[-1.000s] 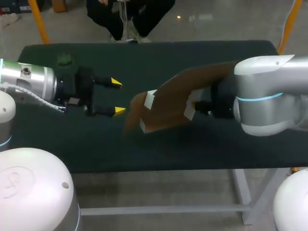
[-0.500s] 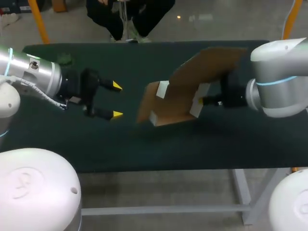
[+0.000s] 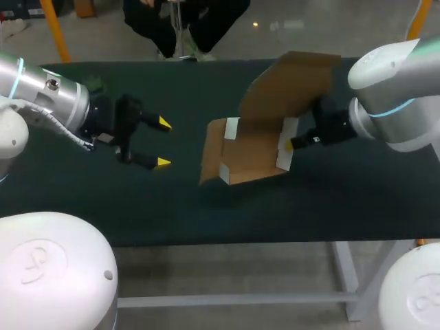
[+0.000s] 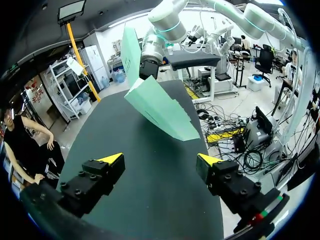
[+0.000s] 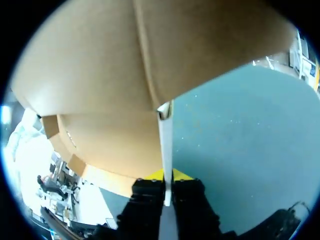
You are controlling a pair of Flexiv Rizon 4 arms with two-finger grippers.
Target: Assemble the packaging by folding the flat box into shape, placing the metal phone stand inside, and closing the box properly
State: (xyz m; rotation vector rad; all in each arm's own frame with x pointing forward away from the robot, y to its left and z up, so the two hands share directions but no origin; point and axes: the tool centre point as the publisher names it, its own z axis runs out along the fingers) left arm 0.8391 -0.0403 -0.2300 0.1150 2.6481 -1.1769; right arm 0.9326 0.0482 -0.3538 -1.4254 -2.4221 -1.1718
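Brown cardboard, half folded into shape: the box (image 3: 249, 157) is near the middle of the dark green table (image 3: 206, 213), a little toward its right edge. Its tray opens upward and its broad lid (image 3: 289, 86) is raised toward the far edge. The right gripper (image 3: 285, 144), coming in from the right edge, pinches the tray's white side wall (image 3: 284, 148). In the right wrist view that thin wall (image 5: 165, 145) runs straight between the closed-in yellow tips of the gripper (image 5: 167, 176), with the box (image 5: 90, 75) spreading above. The left gripper (image 3: 163, 142) hangs over the table's left half, fingers spread wide and holding nothing. In its own view the gripper (image 4: 160, 161) faces the tilted box (image 4: 160, 110), well apart from it. Whether the box's lower edge touches the table cannot be told.
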